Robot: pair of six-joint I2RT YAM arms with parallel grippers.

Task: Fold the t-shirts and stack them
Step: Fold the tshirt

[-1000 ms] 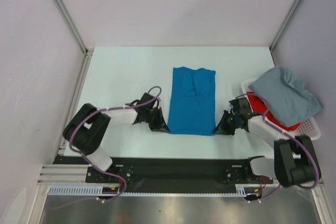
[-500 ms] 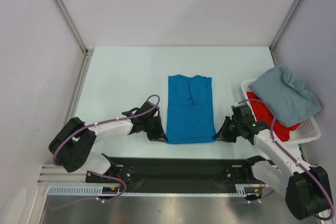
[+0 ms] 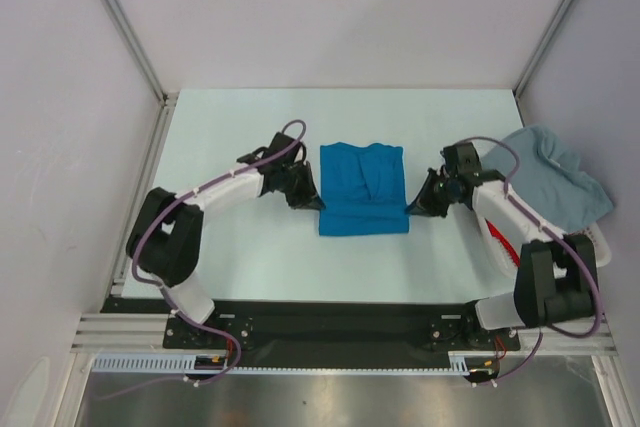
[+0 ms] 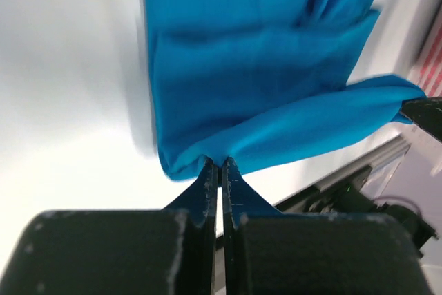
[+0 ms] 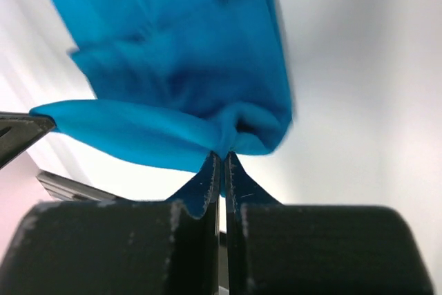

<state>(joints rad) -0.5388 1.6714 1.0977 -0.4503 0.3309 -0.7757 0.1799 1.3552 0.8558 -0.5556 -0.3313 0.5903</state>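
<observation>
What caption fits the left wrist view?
Left pincer shut on a corner of the blue t-shirt, above the white table.

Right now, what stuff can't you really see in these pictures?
1. Red shirt: top view, nearly all hidden by the grey shirt and the right arm.
2. Basket: top view, only a corner shows past the grey shirt.
3. Blue shirt: both wrist views, far end blurred and cut off by the top edge.
4. Pinched cloth: wrist views, hidden inside the shut left claw and right claw.
</observation>
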